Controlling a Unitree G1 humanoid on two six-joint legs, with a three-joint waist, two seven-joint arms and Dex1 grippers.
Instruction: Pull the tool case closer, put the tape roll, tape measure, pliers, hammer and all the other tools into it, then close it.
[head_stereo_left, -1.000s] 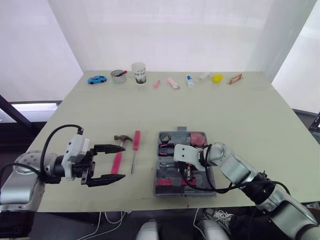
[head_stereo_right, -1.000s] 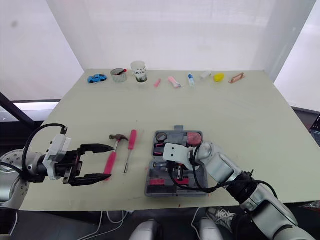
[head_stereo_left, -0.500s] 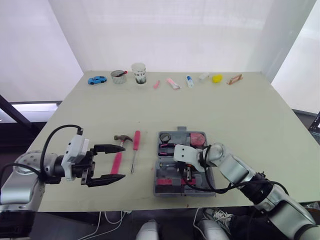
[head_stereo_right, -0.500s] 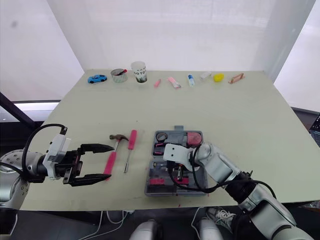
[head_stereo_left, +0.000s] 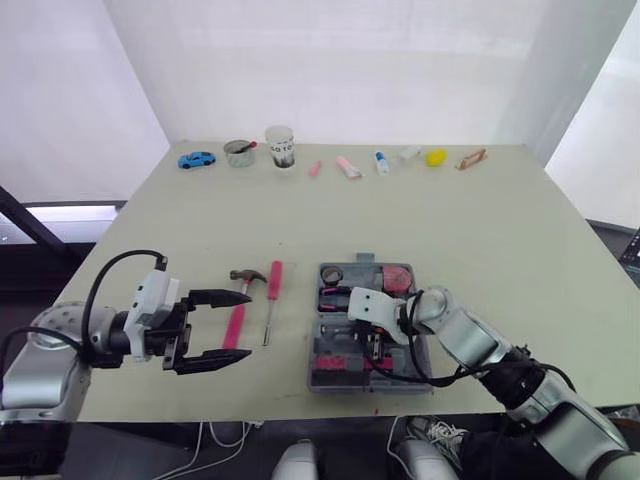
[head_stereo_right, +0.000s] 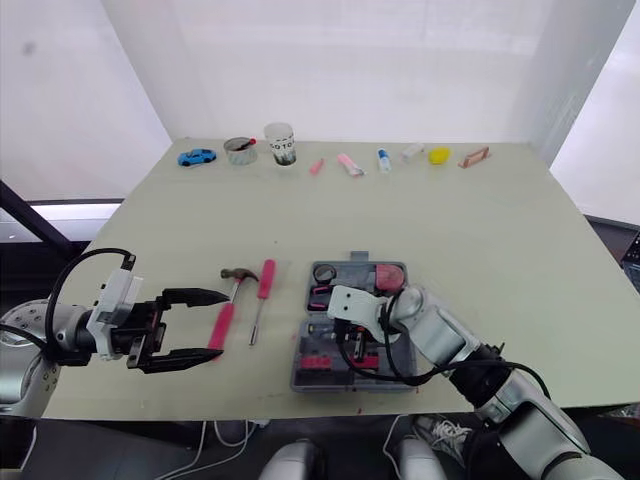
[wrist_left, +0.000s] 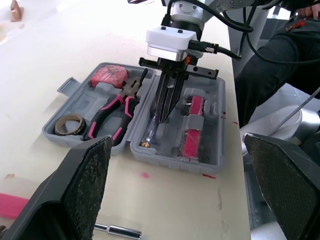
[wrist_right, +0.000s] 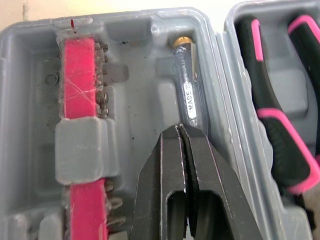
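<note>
The grey tool case (head_stereo_left: 420, 372) lies open near the table's front edge. Its far half holds the tape roll (head_stereo_left: 331, 274), the pink tape measure (head_stereo_left: 397, 276) and the pliers (head_stereo_left: 336, 296). Its near half holds a clear-handled screwdriver (wrist_right: 189, 100) and a pink bit holder (wrist_right: 79, 60). My right gripper (head_stereo_left: 372, 346) is shut inside the near half, its tips resting against the clear screwdriver. The hammer (head_stereo_left: 237, 318) and a pink-handled screwdriver (head_stereo_left: 271, 295) lie on the table left of the case. My left gripper (head_stereo_left: 246, 325) stands open, its fingers well above the table near the hammer.
Along the table's far edge stand a blue toy car (head_stereo_left: 195, 159), a metal tin (head_stereo_left: 238, 152), a cup (head_stereo_left: 280, 146), several small items and a yellow object (head_stereo_left: 434, 157). Bare table lies between that row and the case.
</note>
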